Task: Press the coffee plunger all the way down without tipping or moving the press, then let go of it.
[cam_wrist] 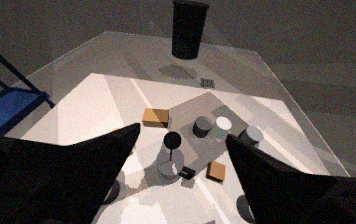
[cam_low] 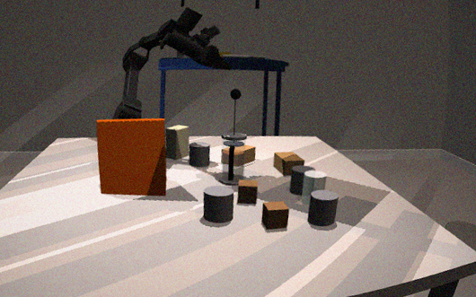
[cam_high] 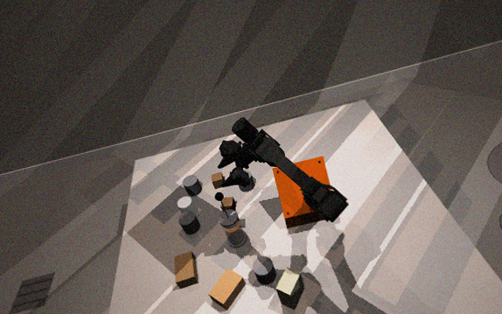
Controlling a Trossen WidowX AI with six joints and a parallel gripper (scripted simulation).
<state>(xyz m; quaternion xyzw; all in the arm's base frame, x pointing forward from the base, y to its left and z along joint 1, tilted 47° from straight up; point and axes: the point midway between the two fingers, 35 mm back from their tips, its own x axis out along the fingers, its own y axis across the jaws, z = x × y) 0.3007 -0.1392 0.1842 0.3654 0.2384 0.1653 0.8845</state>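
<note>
My gripper hangs high above the table with its fingers spread wide and nothing between them. In the wrist view the coffee press stands near frame centre, its plunger knob showing in the gap between my fingers, well below them. In the exterior view the plunger rod is fully raised.

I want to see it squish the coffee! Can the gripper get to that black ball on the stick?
Probably yes. The open gripper hangs above the plunger knob, with only air between them.
</note>
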